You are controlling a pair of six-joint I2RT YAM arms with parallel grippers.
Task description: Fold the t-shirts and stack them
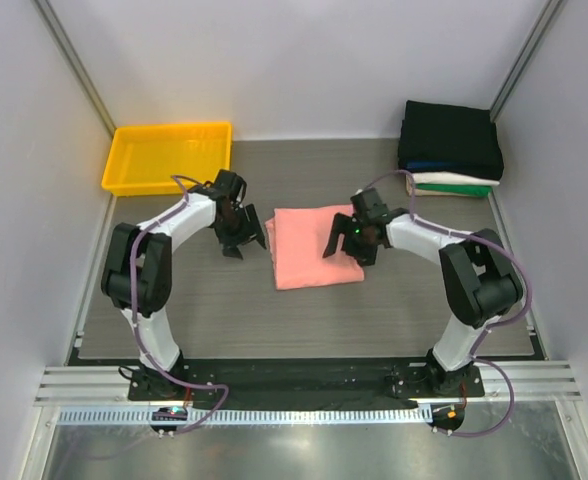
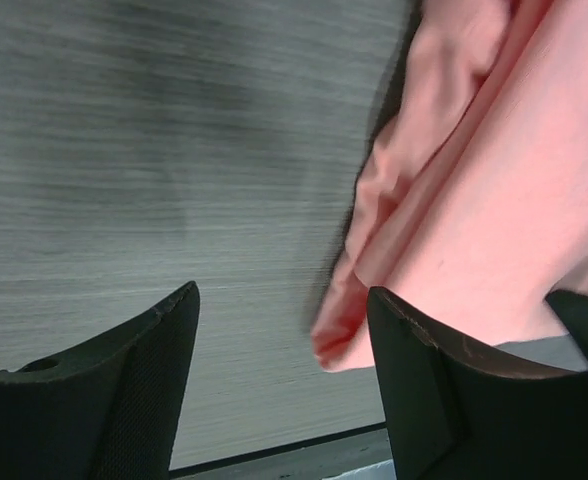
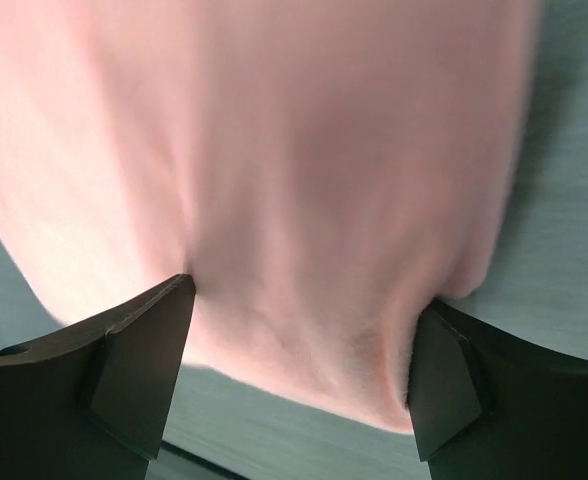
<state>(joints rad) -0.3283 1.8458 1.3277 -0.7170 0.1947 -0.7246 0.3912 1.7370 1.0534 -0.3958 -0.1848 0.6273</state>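
Note:
The salmon-pink t-shirt (image 1: 309, 247) lies folded into a rectangle in the middle of the table. My left gripper (image 1: 246, 238) is open just left of the shirt's left edge. In the left wrist view (image 2: 284, 340) the shirt's folded edge (image 2: 464, 190) hangs beside the right finger (image 2: 444, 400). My right gripper (image 1: 346, 243) is open over the shirt's right part. In the right wrist view (image 3: 299, 330) its spread fingers stand on either side of a stretch of pink cloth (image 3: 274, 150) near the shirt's edge. A stack of folded shirts (image 1: 451, 148), black on top with blue, white and green below, sits at the back right.
A yellow plastic tray (image 1: 124, 170) stands at the back left corner. White walls close in the table on three sides. The grey table top (image 1: 224, 310) runs bare in front of the shirt.

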